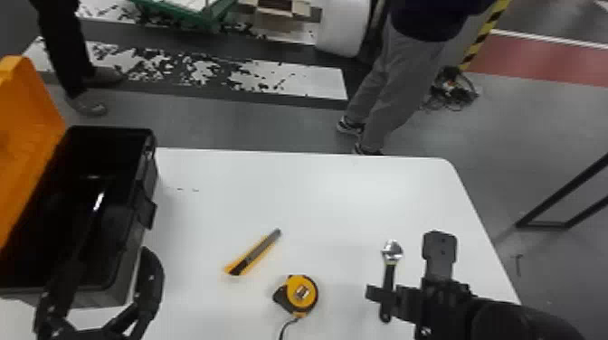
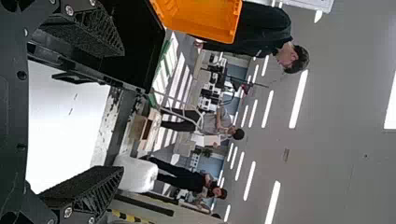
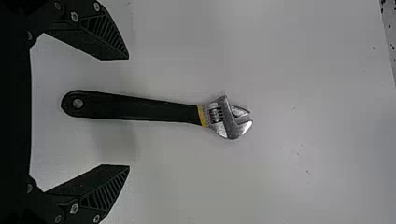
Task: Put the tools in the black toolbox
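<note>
Over the adjustable wrench (image 1: 389, 276) at the table's right side is my right gripper (image 1: 388, 295). In the right wrist view, the open right gripper (image 3: 128, 112) has one finger on each side of the black handle of the wrench (image 3: 154, 110), touching neither. My left gripper (image 1: 111, 266) is parked open at the near end of the black toolbox (image 1: 147, 181); in the left wrist view, the left gripper (image 2: 122, 111) has nothing between its fingers. A yellow utility knife (image 1: 253, 253) and a yellow-black tape measure (image 1: 301, 294) lie mid-table.
The toolbox's orange lid (image 1: 27, 131) stands raised at the far left. The white table (image 1: 316, 194) has its far edge and rounded right corner in view. A dark strap trails from the tape measure toward the near edge.
</note>
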`<state>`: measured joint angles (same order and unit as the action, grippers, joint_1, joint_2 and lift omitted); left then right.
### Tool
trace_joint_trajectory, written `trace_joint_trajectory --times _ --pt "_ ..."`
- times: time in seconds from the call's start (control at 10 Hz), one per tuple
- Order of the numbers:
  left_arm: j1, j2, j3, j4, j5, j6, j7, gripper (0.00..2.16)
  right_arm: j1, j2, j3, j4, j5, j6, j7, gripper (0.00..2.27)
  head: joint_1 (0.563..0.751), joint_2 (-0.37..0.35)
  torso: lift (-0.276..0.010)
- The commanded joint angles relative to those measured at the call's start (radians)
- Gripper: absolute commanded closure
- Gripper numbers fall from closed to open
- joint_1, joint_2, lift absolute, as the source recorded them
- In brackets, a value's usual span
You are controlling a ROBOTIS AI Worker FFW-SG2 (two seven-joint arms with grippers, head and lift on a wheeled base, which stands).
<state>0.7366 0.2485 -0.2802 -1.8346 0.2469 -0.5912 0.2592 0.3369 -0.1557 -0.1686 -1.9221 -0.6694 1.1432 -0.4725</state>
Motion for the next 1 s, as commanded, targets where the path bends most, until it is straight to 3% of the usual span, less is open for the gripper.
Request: trace_joint_trajectory --times 0.0,0.6,0.8,0.9 --pt "-0.003 0.0 -0.004 0.0 0.0 0.008 0.0 0.13 -0.007 0.004 -0.011 0.015 -0.013 0.0 -0.002 0.18 0.695 -0.184 -0.039" --pt "-0.008 0.0 -0.01 0.0 -0.005 0.014 0.002 0.13 -0.041 0.005 -0.029 0.045 -0.013 0.071 -0.011 0.25 0.695 -0.207 -0.039" --pt "-0.008 0.0 -0.01 0.0 -0.005 0.014 0.002 0.13 -0.041 0.007 -0.035 0.048 -0.013 0.074 -0.012 0.58 0.695 -0.209 -0.039" --pt "-0.008 0.0 -0.01 0.0 -0.005 0.014 0.002 0.13 -0.041 0.007 -0.04 0.048 -0.015 0.074 -0.011 0.92 0.695 -0.211 -0.039"
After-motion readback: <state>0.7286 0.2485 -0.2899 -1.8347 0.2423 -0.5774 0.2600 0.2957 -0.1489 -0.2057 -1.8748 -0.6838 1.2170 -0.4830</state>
